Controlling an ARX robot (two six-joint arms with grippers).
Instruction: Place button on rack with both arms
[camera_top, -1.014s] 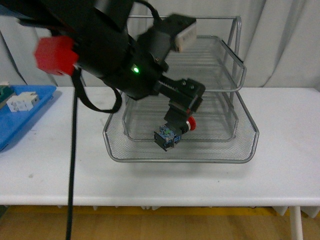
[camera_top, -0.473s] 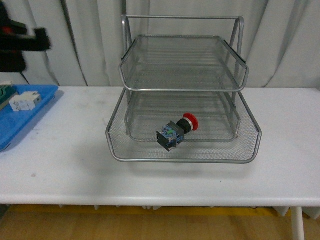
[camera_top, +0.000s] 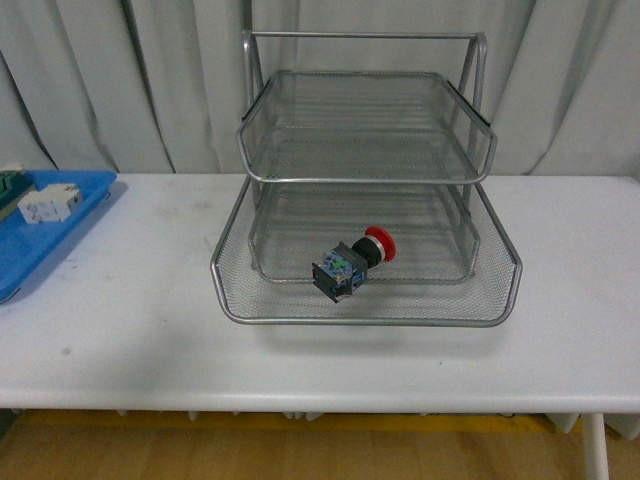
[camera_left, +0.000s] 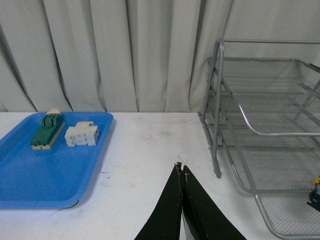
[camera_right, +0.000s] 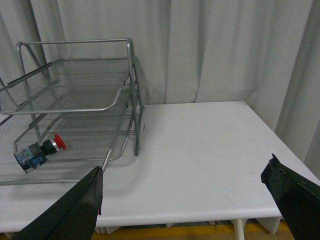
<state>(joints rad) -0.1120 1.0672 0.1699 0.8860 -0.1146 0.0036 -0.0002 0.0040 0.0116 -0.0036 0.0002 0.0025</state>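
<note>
Left gripper (camera_left: 180, 171): the two dark fingers are pressed together at the tips, with nothing between them. It hangs above the bare white table (camera_left: 145, 150), between the blue tray (camera_left: 50, 172) and the rack (camera_left: 217, 100), touching neither.

Right gripper (camera_right: 185, 170): the fingers are spread wide and hold nothing. It is raised over the table beside the rack (camera_right: 132, 75), on the rack's open side.

Button (camera_top: 352, 264): it lies on its side on the mesh floor of the rack's lowest tray, which projects forward of the one tier above. The red cap points toward the back and the robot's right. The dark body with bluish contacts points toward the front rim (camera_top: 365, 321) and sits near it. Nothing grips it.

Button relative to the grippers: in the right wrist view the button (camera_right: 40, 149) sits inside the lowest tray, well apart from both spread fingers and nearer the finger on the rack side. In the left wrist view only a sliver of it (camera_left: 315, 192) shows at the frame edge, inside the tray and well apart from the closed tips.

Other items: the blue tray (camera_top: 40, 245) rests on the table to the robot's left, well clear of the rack. It carries a white block (camera_left: 81, 135) and a green-and-cream terminal block (camera_left: 47, 131), lying just beside each other. A pale curtain (camera_top: 580, 90) hangs behind the table.
</note>
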